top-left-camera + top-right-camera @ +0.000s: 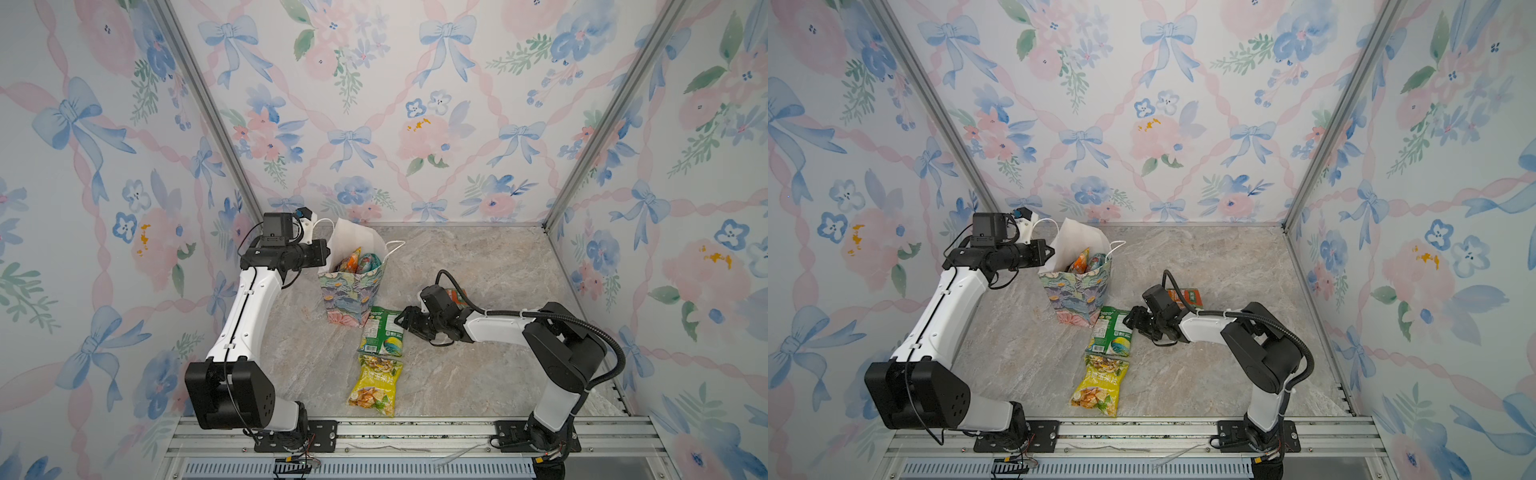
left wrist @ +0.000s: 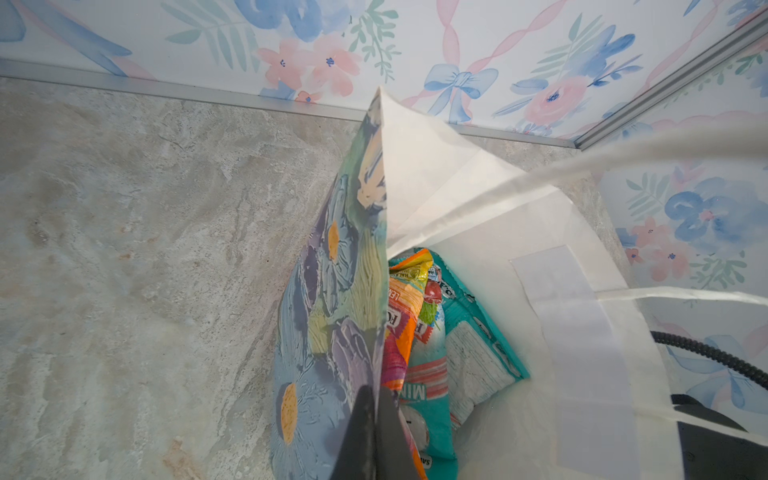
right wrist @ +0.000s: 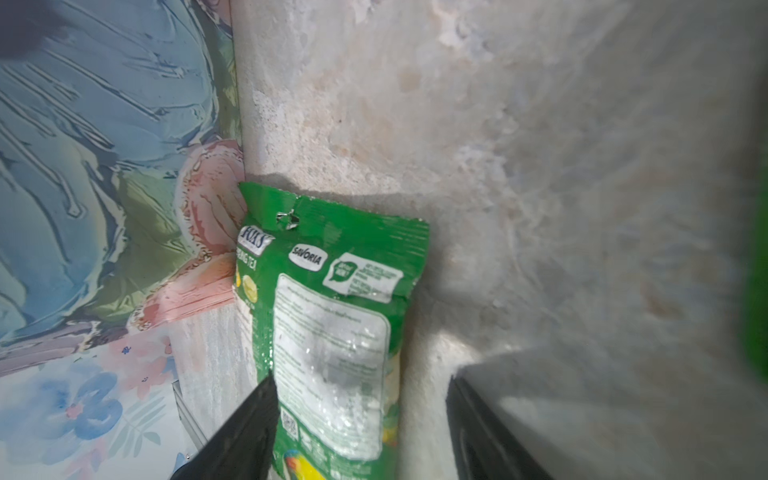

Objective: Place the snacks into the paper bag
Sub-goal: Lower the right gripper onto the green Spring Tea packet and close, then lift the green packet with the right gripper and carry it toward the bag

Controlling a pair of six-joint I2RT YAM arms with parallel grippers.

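The paper bag (image 1: pixel 349 295) (image 1: pixel 1077 295) stands upright at the back left of the table. My left gripper (image 1: pixel 328 251) (image 2: pixel 376 390) is shut on its printed side wall (image 2: pixel 332 291) at the rim. Inside lie an orange packet (image 2: pixel 405 299) and a teal packet (image 2: pixel 469 332). A green packet (image 1: pixel 382 332) (image 3: pixel 332 311) lies flat against the bag's foot. My right gripper (image 1: pixel 405 320) (image 3: pixel 361 376) is low over it and open. The packet's end lies between the jaws, one finger at its edge and the other apart. A yellow chip packet (image 1: pixel 376 384) lies nearer the front.
An orange-green packet (image 1: pixel 457 297) lies behind the right wrist, partly hidden by it. The bag's white cord handles (image 1: pixel 395 246) hang loose. Flowered walls close the table (image 1: pixel 478 270) on three sides. An aluminium rail (image 1: pixel 415 432) runs along the front.
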